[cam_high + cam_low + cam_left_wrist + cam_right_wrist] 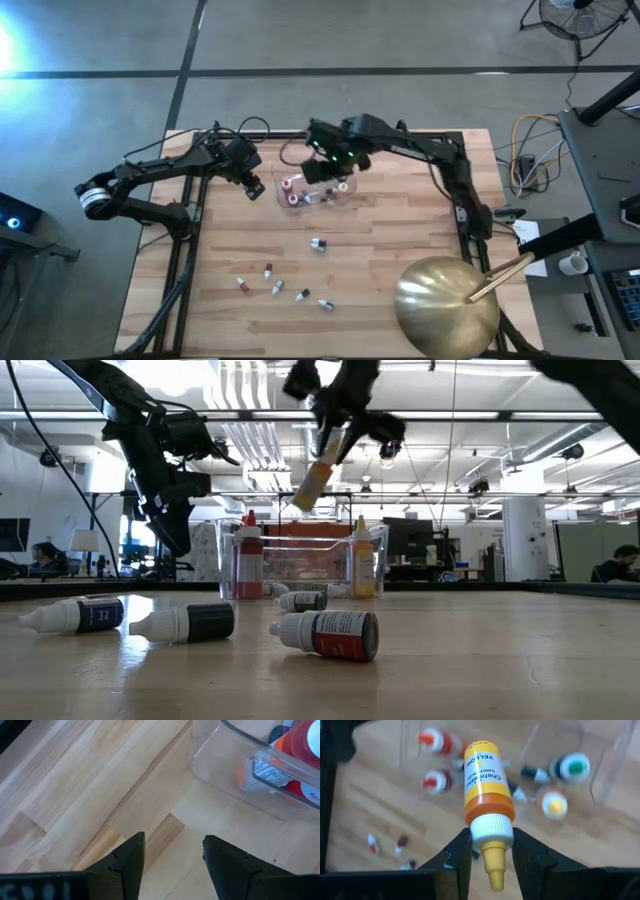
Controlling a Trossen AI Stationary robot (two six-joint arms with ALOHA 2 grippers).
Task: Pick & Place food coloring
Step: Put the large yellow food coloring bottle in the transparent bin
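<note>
Hanging above the clear tub (300, 568), the right claw (491, 851) is grasping a yellow food coloring bottle (484, 777) by its white cap, with the nozzle pointing back between the fingers and the body reaching away from the claw. In the low view the bottle (317, 478) is tilting, its free end slanting downward toward the tub, so the long axis is lying neither upright nor flat. The tub is sitting directly under this claw, and inside it several bottles are already standing or lying, among them a red-capped one (248, 557) and a yellow one (362, 560). In my judgement the coming move is depending on this one relation: the opening of the tub is straight below the held bottle, so the claw is only needing to release. The left claw (172, 852) is waiting released just beside the tub, low over the counter (400, 240), holding nothing. More loose bottles (275, 287) are lying on the counter well apart from both claws, on the near side.
</note>
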